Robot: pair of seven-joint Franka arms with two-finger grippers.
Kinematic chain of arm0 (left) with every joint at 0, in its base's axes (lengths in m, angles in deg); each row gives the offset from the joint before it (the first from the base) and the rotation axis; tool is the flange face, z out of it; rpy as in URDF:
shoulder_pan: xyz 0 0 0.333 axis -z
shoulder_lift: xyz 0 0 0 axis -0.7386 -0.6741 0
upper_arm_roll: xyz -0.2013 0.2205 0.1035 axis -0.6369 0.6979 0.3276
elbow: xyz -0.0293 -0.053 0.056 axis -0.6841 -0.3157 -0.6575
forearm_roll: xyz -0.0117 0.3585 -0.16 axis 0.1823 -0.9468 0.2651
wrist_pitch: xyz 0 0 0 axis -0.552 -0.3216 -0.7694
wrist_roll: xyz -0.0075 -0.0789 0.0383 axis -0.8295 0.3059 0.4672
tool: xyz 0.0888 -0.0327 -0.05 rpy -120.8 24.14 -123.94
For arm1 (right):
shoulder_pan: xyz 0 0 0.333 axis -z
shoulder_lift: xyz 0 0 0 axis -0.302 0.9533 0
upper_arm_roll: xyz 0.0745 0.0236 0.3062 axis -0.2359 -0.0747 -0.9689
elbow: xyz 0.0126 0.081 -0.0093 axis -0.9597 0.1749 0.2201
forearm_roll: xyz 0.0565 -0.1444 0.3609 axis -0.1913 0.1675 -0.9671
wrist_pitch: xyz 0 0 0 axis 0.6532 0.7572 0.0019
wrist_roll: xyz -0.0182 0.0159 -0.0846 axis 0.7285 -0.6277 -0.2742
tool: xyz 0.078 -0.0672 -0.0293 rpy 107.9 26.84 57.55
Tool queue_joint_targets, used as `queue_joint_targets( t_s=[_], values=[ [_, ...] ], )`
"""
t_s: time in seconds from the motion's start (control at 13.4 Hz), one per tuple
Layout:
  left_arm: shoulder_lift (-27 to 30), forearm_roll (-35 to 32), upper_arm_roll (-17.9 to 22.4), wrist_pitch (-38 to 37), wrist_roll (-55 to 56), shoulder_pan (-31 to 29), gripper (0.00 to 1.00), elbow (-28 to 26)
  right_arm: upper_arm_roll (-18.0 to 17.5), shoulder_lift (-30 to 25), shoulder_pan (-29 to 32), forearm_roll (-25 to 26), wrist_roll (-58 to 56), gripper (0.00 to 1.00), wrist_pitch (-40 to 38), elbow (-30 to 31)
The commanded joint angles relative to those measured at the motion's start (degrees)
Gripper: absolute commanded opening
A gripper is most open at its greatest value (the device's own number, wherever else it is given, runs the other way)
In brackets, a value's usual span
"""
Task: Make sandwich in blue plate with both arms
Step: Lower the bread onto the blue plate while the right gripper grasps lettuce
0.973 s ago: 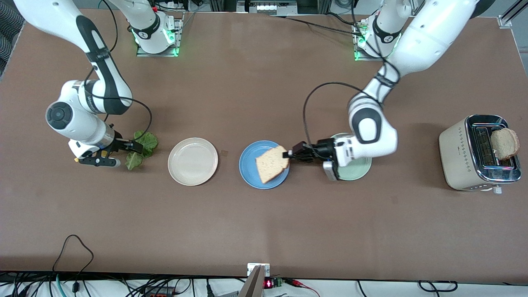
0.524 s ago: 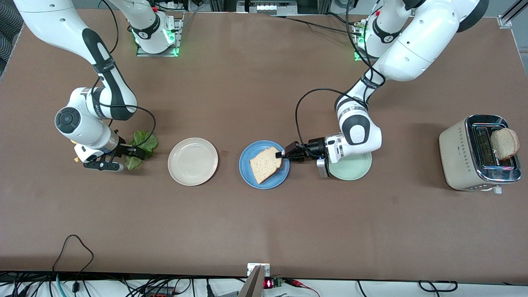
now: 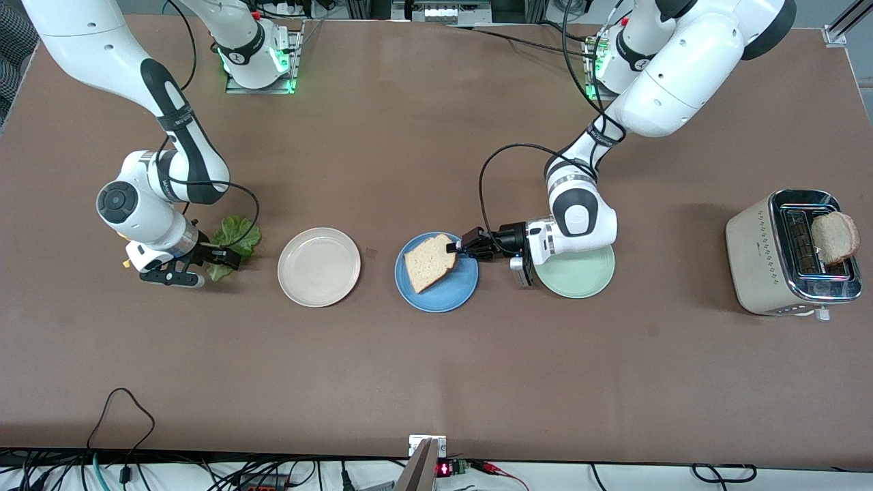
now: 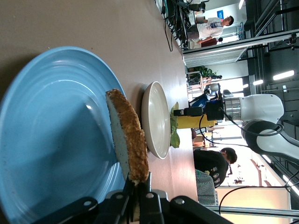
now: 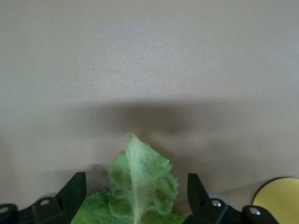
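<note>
Brown laminate covers the desk (image 3: 423, 368), with both arm bases along its top edge and cabling along the bottom edge; a toaster (image 3: 791, 254) stands near the edge at the left arm's end, a second bread slice (image 3: 833, 236) standing up out of its slot.

Three plates sit in a row across the middle; the blue plate (image 3: 447, 290) is central, a cream-white plate (image 3: 318, 266) beside it toward the right arm's end, a mint-green plate (image 3: 576, 273) beside it toward the left arm's end.

Left pincer (image 3: 458, 247): clamped tight on one corner of a bread slice (image 3: 428, 261); the left wrist view shows the slice (image 4: 127, 135) tilted on edge over the blue plate (image 4: 51, 140), its lower edge at or close to the plate surface; contact cannot be confirmed.

Right pincer (image 3: 204, 262): jaws spread wide, low at the lettuce leaf (image 3: 235, 235) near the right arm's end of the desk; the right wrist view shows the leaf (image 5: 140, 186) lying between the fingers (image 5: 74, 193); no grip is made yet.

Judgement: step in hand is laying the first slice flat; lower it until the free edge rests on the plate, tip it level, then release inside the rim; letting go while tilted risks the slice sliding off centre; the right pincer should close low on the leaf.
</note>
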Motion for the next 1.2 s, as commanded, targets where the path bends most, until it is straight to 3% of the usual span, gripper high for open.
queue_joint_targets(
  t_s=[0.0,0.15,0.37,0.52,0.67,0.82,1.12],
  values=[
    [-0.76,1.93,0.04,-0.01,-1.68,0.39,0.63,1.24,-0.17,0.71,0.35,-0.21,0.08,0.75,0.62,-0.86],
    [-0.23,1.24,0.3,0.07,-1.94,-0.57,1.0,1.24,-0.09,0.71,0.35,-0.21,0.08,0.62,0.53,-0.86],
    [2.31,-2.08,1.18,0.16,-1.16,-1.72,1.0,0.54,-0.08,0.71,0.43,-0.21,0.0,0.38,0.44,-0.86],
    [4.24,-9.98,1.18,-0.36,0.76,-4.0,1.0,0.63,-0.08,0.62,0.43,-0.12,-0.01,0.17,0.44,-0.95],
    [7.84,-21.64,1.27,-2.64,9.34,-5.85,1.0,0.8,-0.08,0.62,0.43,-0.12,-0.18,0.04,0.44,-0.95],
    [11.79,-37.36,1.18,-4.06,21.72,-7.26,1.0,1.5,-0.08,0.62,0.43,-0.12,-0.36,0.0,0.27,-1.21],
    [15.67,-57.69,1.44,-7.83,34.32,-7.79,1.0,2.46,-0.08,-0.95,0.43,-0.03,-0.53,0.0,-2.71,-1.56]
  ],
)
